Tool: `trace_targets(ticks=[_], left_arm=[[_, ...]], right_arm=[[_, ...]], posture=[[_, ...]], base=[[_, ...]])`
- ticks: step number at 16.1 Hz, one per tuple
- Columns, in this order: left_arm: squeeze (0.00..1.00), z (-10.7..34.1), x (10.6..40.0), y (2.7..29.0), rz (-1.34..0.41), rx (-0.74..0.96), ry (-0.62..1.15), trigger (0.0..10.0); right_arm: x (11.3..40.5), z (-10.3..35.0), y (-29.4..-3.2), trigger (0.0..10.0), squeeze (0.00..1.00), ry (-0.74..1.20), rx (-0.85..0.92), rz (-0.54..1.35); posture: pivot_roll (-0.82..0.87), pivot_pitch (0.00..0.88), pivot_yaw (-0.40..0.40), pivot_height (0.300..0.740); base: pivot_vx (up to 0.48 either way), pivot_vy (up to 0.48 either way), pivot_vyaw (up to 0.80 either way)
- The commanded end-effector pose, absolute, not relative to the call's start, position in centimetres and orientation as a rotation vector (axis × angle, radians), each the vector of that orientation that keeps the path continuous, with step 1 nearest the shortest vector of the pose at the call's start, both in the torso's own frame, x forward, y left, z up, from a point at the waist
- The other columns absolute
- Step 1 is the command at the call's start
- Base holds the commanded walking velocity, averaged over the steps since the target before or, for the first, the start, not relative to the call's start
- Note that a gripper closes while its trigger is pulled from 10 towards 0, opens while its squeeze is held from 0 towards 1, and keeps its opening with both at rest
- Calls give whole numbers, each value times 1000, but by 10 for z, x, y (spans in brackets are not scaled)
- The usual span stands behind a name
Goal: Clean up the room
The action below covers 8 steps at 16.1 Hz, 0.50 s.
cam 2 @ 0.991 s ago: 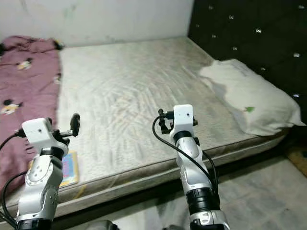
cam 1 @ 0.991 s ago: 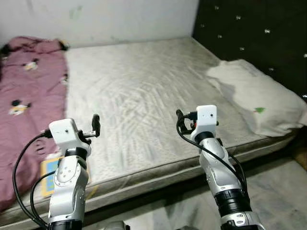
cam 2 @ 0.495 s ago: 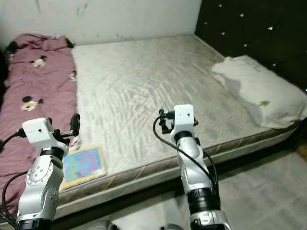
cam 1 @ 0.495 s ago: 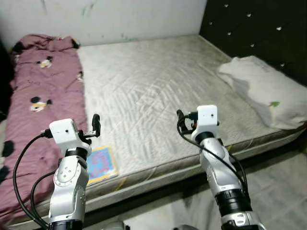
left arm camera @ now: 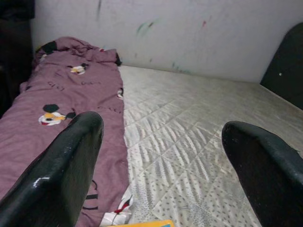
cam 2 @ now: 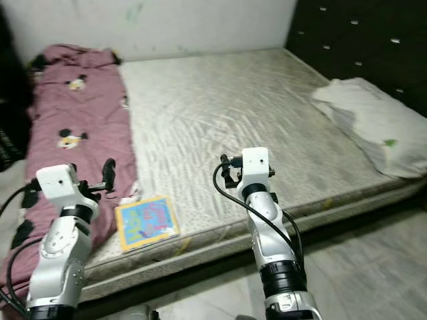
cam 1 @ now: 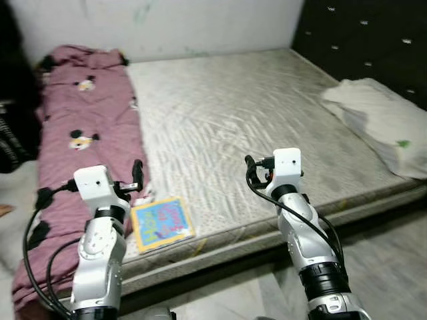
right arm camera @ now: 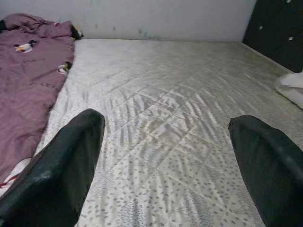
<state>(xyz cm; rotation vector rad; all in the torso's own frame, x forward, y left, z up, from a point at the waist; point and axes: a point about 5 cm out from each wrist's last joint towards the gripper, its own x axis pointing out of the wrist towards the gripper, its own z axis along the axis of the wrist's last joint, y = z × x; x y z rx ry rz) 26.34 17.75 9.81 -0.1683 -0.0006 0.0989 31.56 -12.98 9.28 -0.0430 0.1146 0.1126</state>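
A bare, patterned mattress (cam 1: 227,113) lies before me. A maroon blanket (cam 1: 77,140) with cartoon mouse prints stretches along its left side and hangs over the near edge. A colourful picture book (cam 1: 162,223) lies flat near the mattress's front edge, next to the blanket. At the right end rests a white pillow (cam 1: 377,123). My left gripper (cam 1: 137,177) is raised above the blanket's edge just left of the book, open and holding nothing. My right gripper (cam 1: 249,164) hovers over the front middle of the mattress, open and holding nothing, its fingers (right arm camera: 71,165) wide apart.
A black tufted headboard (cam 1: 367,40) stands behind the pillow. A pale wall (cam 1: 200,23) runs along the far side of the bed. Dark furniture (cam 1: 13,127) sits at the far left. Grey tiled floor (cam 1: 393,267) lies in front of the bed on the right.
The whole picture has shifted right, so the camera has turned left. The book and more of the blanket have come into view. Both arms hold the same pose.
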Motion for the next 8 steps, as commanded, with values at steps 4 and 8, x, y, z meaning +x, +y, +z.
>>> trace_targets(ticks=[4,8], left_arm=[[0,100,264,172,76,-163,-6,10000],[0,98,264,172,84,-180,9,10000]], right_arm=[[318,99,-134,10000,0,83,-66,121],[318,98,-136,10000,0,93,-53,111]], posture=[[46,0,-1,740],[43,0,0,740]], base=[[0,0,400],[0,197,400]])
